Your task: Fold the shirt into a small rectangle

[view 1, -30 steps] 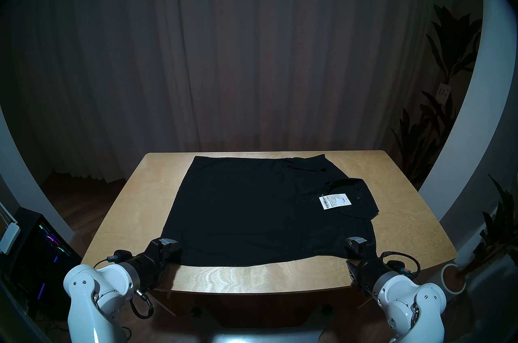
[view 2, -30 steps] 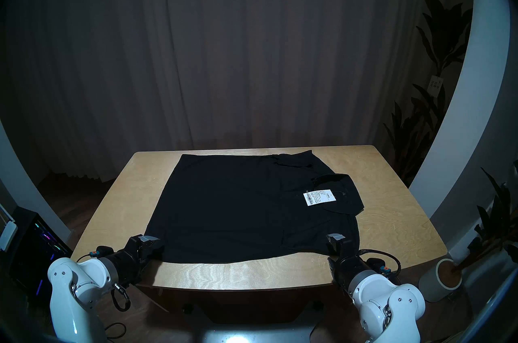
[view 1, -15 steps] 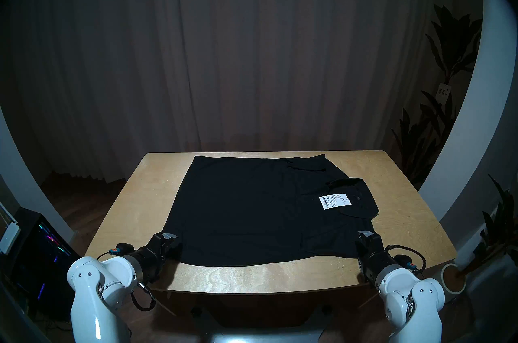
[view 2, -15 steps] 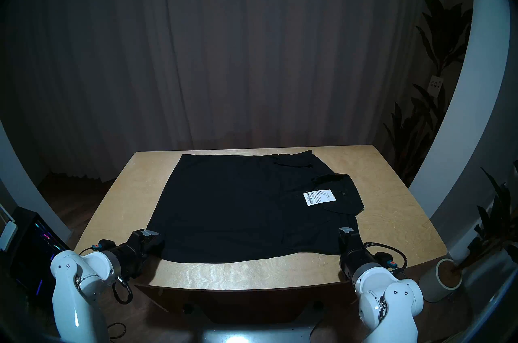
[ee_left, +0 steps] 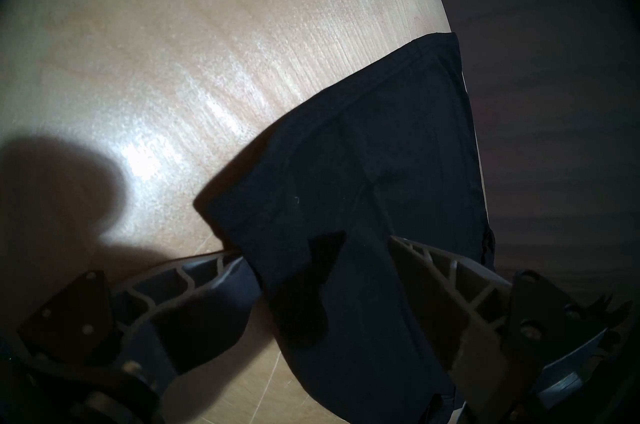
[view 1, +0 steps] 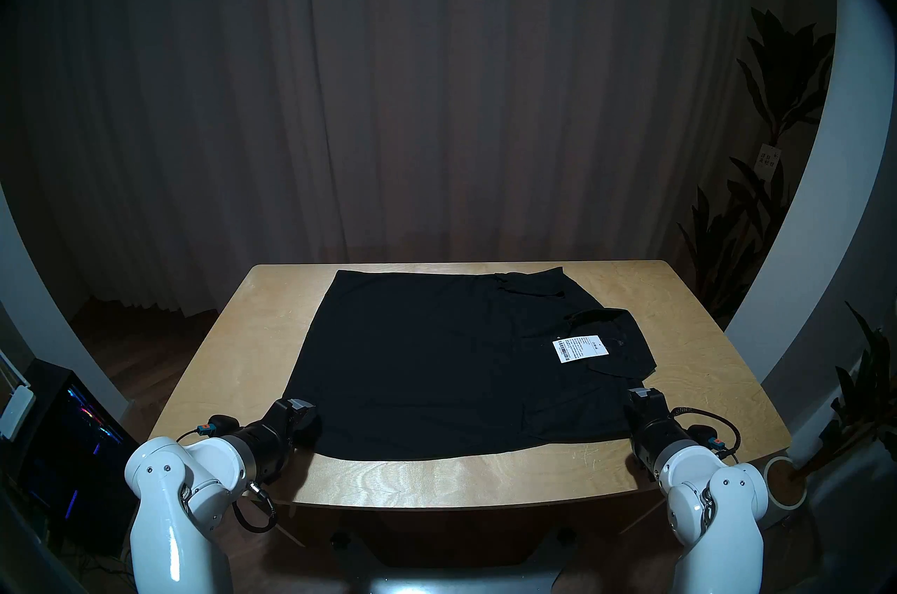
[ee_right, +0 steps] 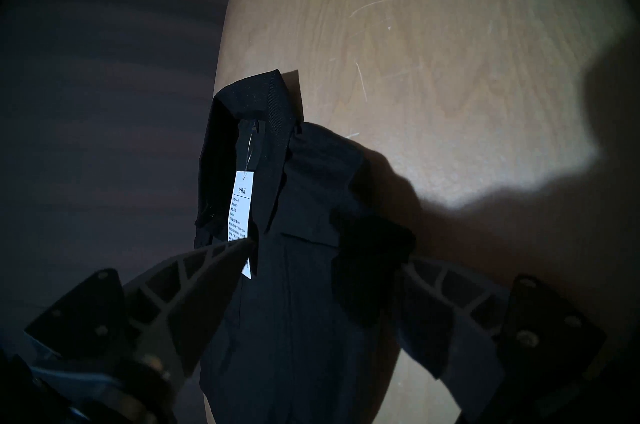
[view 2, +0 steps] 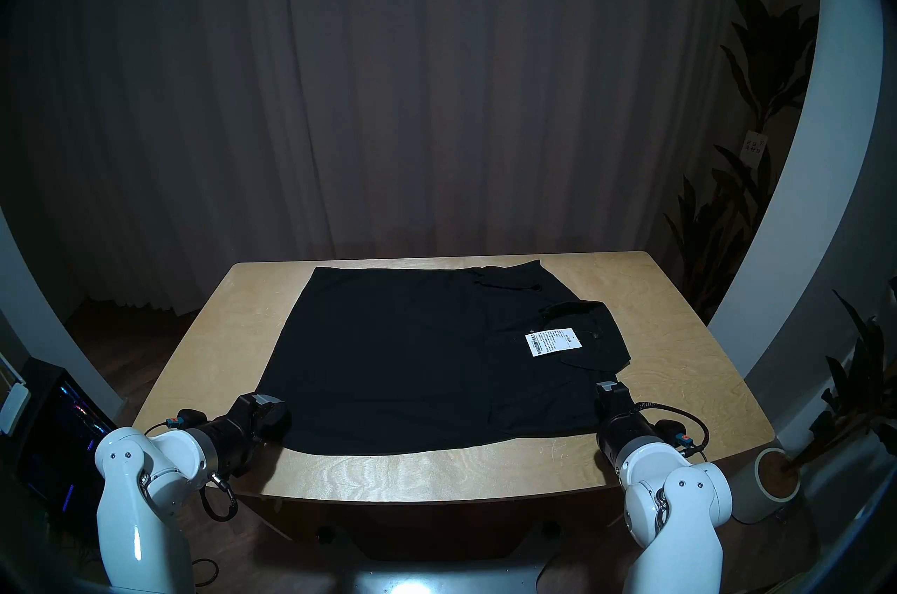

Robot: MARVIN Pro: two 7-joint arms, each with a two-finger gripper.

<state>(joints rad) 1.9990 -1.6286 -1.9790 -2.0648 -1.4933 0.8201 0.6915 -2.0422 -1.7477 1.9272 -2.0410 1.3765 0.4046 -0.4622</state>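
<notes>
Shirt (view 1: 437,360) lies flat, sleeves tucked in; halving folds remain. Left gripper (ee_left: 311,253), right gripper (ee_right: 329,250): fingers spread, near-edge cloth between, unclamped.

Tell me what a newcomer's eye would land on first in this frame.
The big black shirt spread across the middle of the pale wooden table, with its white barcode label glowing near the collar on the robot's right. Next, the left gripper and right gripper at the shirt's two near corners; the wrist views show open jaws straddling the cloth.
</notes>
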